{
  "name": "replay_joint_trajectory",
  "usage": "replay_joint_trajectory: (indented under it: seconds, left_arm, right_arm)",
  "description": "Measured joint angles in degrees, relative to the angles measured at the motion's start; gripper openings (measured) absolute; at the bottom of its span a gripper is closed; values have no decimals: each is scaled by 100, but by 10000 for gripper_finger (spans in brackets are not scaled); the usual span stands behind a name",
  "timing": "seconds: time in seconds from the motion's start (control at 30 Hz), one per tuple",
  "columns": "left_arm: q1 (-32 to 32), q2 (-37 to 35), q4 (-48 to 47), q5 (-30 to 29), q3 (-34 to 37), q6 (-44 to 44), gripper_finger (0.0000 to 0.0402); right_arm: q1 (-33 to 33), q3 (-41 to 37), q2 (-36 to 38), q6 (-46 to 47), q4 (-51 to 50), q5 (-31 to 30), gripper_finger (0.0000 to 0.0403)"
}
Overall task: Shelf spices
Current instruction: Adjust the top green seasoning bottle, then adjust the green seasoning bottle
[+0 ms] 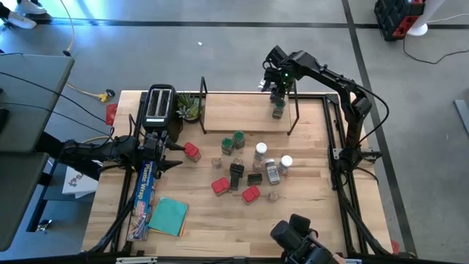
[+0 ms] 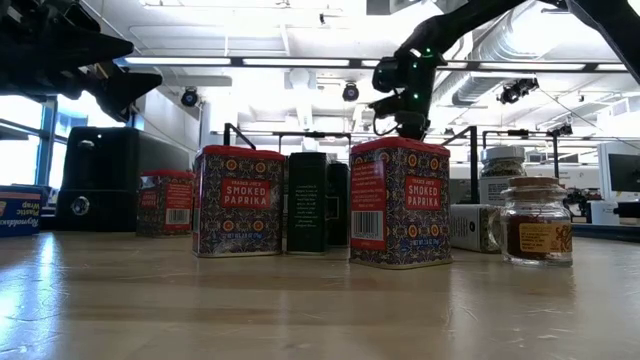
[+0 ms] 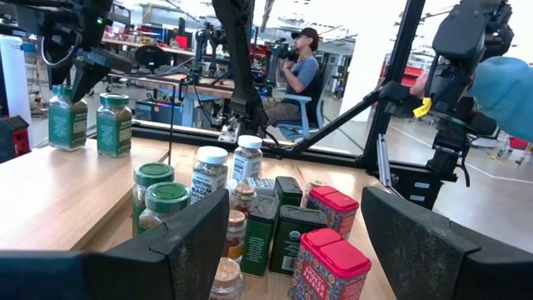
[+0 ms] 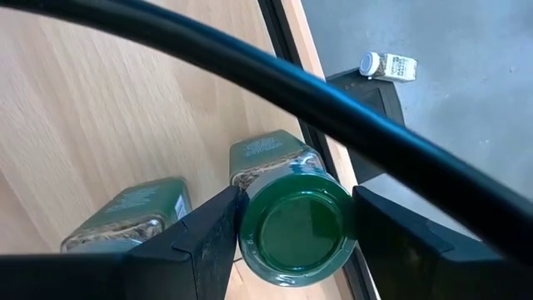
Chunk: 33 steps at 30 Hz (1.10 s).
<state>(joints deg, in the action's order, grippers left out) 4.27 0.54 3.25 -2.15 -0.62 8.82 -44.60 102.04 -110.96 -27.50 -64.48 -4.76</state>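
The shelf [image 1: 245, 115] is a light wooden board in a black wire frame at the table's far middle. Two green-lidded jars [image 1: 278, 110] stand on its right end. My right gripper [image 1: 278, 95] points steeply down over them, shut on one jar [image 4: 283, 192]; the other jar [image 4: 125, 218] stands right beside it. Several more spices [image 1: 245, 167], among them red tins [image 2: 400, 200], stand and lie in a cluster on the table's middle. My left gripper [image 1: 176, 155] hangs level and open at the table's left, its fingers [image 3: 183, 250] pointing at the cluster. My right gripper pinches the jar's round green lid [image 4: 250, 218] between its two fingers, one on each side of the rim. The fingers come from above, pointing down. The jar stands upright with its base on the shelf board, close to the board's right edge.
A black toaster [image 1: 160, 105] and a small plant [image 1: 189, 108] stand left of the shelf. A long blue plastic wrap box [image 1: 144, 192] and a teal cloth [image 1: 168, 216] lie at the near left. My right arm's black cable passes across the wrist view above the held jar.
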Motion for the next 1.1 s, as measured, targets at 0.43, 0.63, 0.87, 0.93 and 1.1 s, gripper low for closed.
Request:
replay_joint_trajectory:
  seconds: [0.43, 0.63, 0.87, 0.93, 1.1]
  left_arm:
    - [0, -1, 1, 0, -1, 2, 268]
    - [-1, -1, 1, 0, -2, 2, 268]
    - [-1, 0, 1, 0, -1, 2, 268]
    - [0, 0, 1, 0, 0, 2, 268]
    - [0, -2, 0, 0, -2, 4, 268]
  right_arm:
    - [0, 2, 0, 1, 1, 43, 263]
    - [2, 2, 12, -106, 0, 43, 268]
    - [24, 2, 333, -128, -27, 43, 268]
    - [45, 2, 493, -126, -62, 32, 268]
    - [286, 4, 954, -76, -385, 26, 268]
